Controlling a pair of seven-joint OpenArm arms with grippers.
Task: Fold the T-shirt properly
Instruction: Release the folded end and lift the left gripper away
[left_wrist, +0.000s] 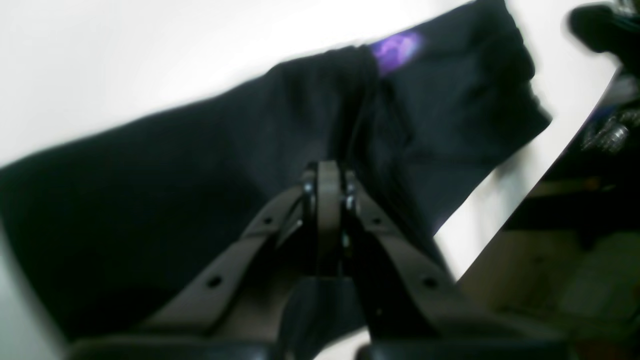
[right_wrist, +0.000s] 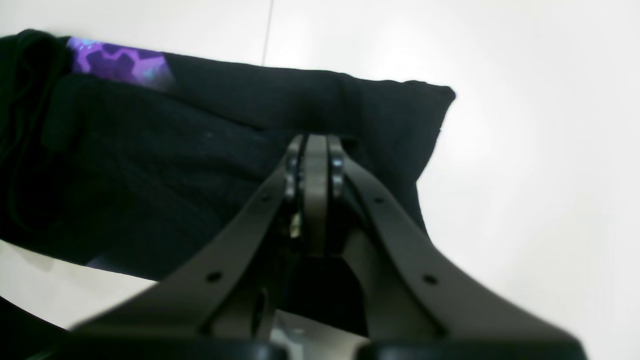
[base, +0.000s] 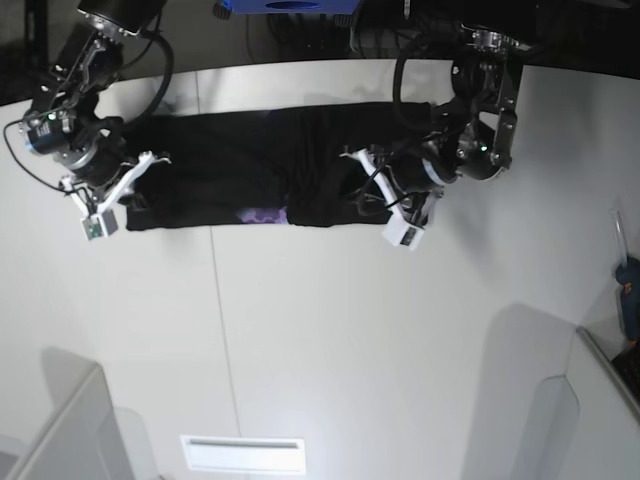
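My closed fingers (right_wrist: 316, 137) are empty above the soft black cotton T-shirt (base: 215, 170), base-view upper left corner.

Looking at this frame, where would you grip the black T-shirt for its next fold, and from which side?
I'd pinch the outer short edge of the T-shirt at the right arm's end, coming from above and outside. The shirt lies flat and low in a long strip, and that edge borders bare table, so a fingertip could probably slip under it. The purple print sits further inward.
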